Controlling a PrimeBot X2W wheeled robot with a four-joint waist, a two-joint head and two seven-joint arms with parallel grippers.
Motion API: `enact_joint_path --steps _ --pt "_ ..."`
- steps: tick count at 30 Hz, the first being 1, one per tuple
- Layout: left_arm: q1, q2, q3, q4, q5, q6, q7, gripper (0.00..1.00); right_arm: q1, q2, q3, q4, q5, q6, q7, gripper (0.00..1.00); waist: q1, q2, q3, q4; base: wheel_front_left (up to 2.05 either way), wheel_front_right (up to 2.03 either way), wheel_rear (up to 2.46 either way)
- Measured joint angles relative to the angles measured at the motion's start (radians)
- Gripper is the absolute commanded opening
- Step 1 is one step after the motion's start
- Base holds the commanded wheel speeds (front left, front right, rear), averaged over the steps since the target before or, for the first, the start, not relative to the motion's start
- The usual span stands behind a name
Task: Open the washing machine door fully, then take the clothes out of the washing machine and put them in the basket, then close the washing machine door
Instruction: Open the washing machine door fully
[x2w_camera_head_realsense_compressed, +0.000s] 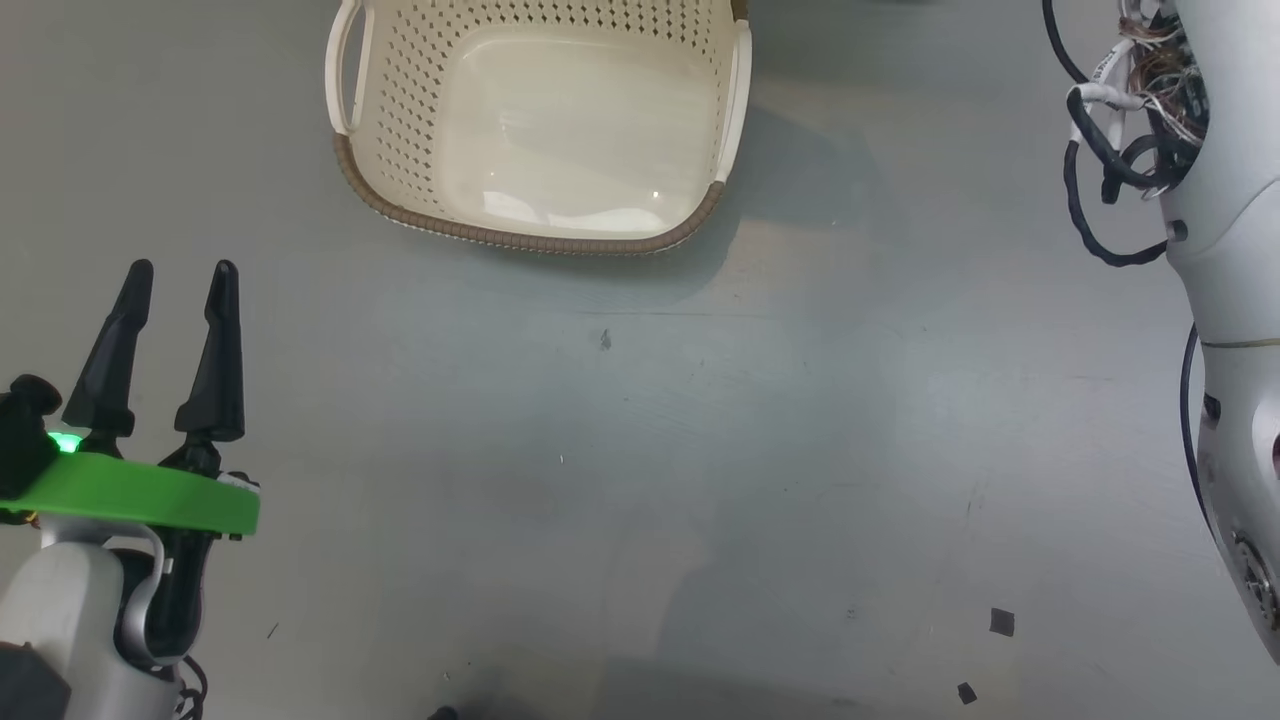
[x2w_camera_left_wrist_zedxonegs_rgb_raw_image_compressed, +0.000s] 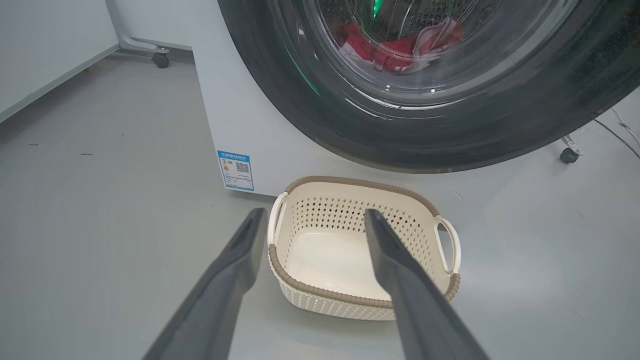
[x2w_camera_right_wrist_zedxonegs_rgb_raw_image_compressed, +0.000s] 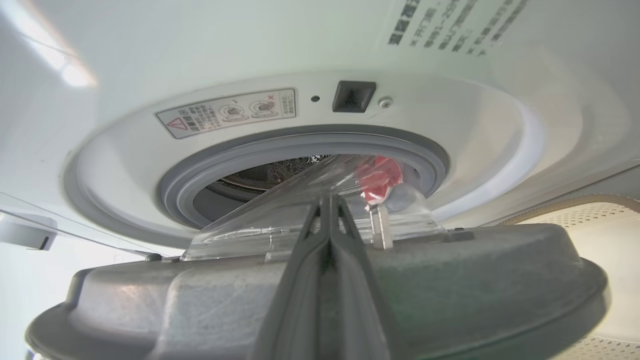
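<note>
The right tool (x2w_camera_right_wrist_zedxonegs_rgb_raw_image_compressed: 327, 200) has its two dark fingers pressed together. They rise from the bottom centre of the right wrist view and lie across the grey inner face of the washing machine door (x2w_camera_right_wrist_zedxonegs_rgb_raw_image_compressed: 475, 280); whether they touch it cannot be told. Just past their tips bulges the door's clear glass bowl (x2w_camera_right_wrist_zedxonegs_rgb_raw_image_compressed: 270, 225). Through it shows a patch of the red clothes (x2w_camera_right_wrist_zedxonegs_rgb_raw_image_compressed: 380, 177), which lie inside the drum. Behind that comes the grey gasket (x2w_camera_right_wrist_zedxonegs_rgb_raw_image_compressed: 300, 145) of the washing machine (x2w_camera_right_wrist_zedxonegs_rgb_raw_image_compressed: 100, 165). Above the gasket is a warning sticker (x2w_camera_right_wrist_zedxonegs_rgb_raw_image_compressed: 227, 112) with a red triangle, its small print too fine to read, and beside it a dark square latch socket (x2w_camera_right_wrist_zedxonegs_rgb_raw_image_compressed: 354, 96). Grey printed lines (x2w_camera_right_wrist_zedxonegs_rgb_raw_image_compressed: 450, 25) at the upper right are blurred.

In the left wrist view the left tool (x2w_camera_left_wrist_zedxonegs_rgb_raw_image_compressed: 315, 214) holds its fingers wide apart, with nothing between them. Beyond them the cream basket (x2w_camera_left_wrist_zedxonegs_rgb_raw_image_compressed: 360, 300) stands empty on the grey floor (x2w_camera_left_wrist_zedxonegs_rgb_raw_image_compressed: 100, 225), just in front of the machine. A blue label (x2w_camera_left_wrist_zedxonegs_rgb_raw_image_compressed: 236, 171) with a QR code sits at the machine's lower corner, left of centre.
</note>
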Motion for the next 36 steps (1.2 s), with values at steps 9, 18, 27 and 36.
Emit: enact_joint_path --steps 9,18,27,36 --pt "0.017 0.0 -0.002 0.0 0.011 0.0 0.0 1.0 0.062 0.005 0.029 0.003 0.016 0.0 0.019 0.0 0.0 0.0 -0.04 -0.016 0.0 0.0 0.0" --pt "0.03 -0.001 0.0 0.0 0.034 0.0 0.0 1.0 0.121 0.004 0.066 0.0 0.039 0.0 0.048 0.0 0.0 0.0001 -0.082 -0.026 0.0 0.0 0.0" --pt "0.036 -0.001 0.002 -0.005 0.036 0.0 0.0 1.0 0.156 0.009 0.09 -0.016 0.069 0.0 0.054 0.0 0.0 0.0 -0.099 -0.036 0.0 0.0 0.0" --pt "0.037 -0.013 0.002 -0.003 0.044 0.0 0.0 1.0 0.195 0.009 0.114 -0.027 0.08 0.0 0.057 0.0 0.0 0.0 -0.119 -0.039 0.0 0.0 0.0"
